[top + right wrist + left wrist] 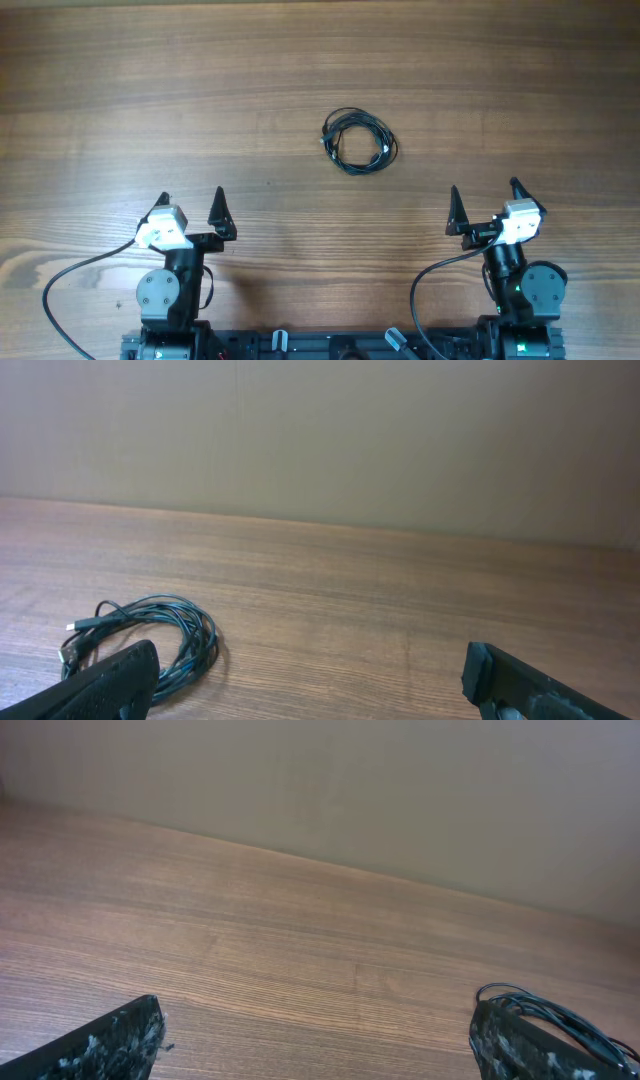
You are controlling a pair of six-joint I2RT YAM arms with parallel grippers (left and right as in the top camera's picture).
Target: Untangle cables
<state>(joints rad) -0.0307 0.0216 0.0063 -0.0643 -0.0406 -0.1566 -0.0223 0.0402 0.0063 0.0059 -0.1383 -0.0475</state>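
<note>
Wood-grain table [100, 80] met a plain beige wall [320, 440]. Coiled cables [359, 142] lay mid-table. Left gripper [190, 194] and right gripper [484, 185] stood wide.

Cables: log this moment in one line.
cables: one coil, untouched | left end effector: open, empty | right end effector: open, empty

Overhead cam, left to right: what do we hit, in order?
left gripper, jaws open → cables, one small coil farther up the table → right gripper, jaws open
</note>
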